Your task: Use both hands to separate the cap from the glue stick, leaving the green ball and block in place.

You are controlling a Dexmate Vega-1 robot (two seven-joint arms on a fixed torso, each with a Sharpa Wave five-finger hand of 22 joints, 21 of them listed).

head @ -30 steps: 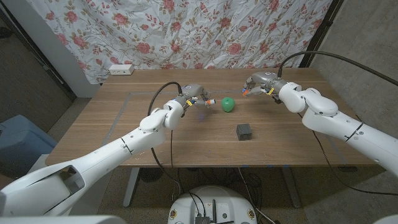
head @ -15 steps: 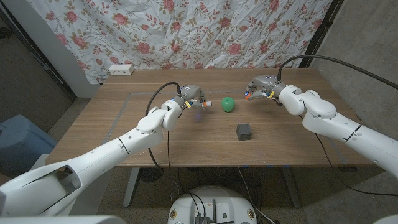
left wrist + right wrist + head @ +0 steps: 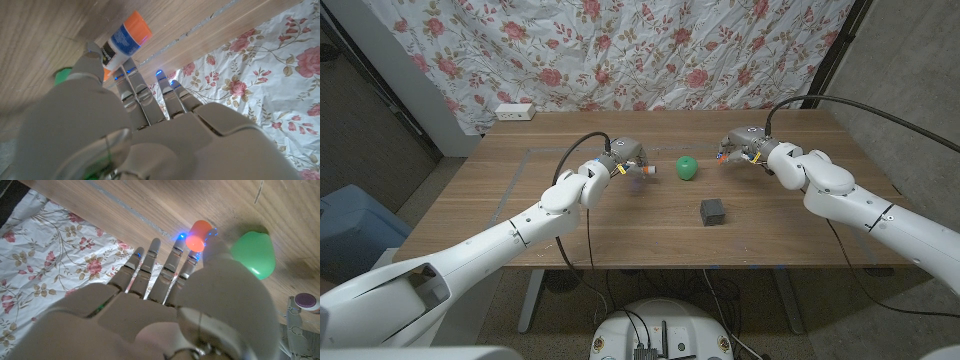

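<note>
Right hand (image 3: 740, 142) lower, orange cap (image 3: 199, 235) pinched

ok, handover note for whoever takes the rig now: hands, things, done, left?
Left hand holds the glue stick, uncapped, its purple tip showing in the right wrist view.
Right hand pinches the orange cap.
Green ball sits on the table between the hands; block nearer the robot. Neither is touched.
Done: cap is off.
Left: probably just set both parts down.
</note>
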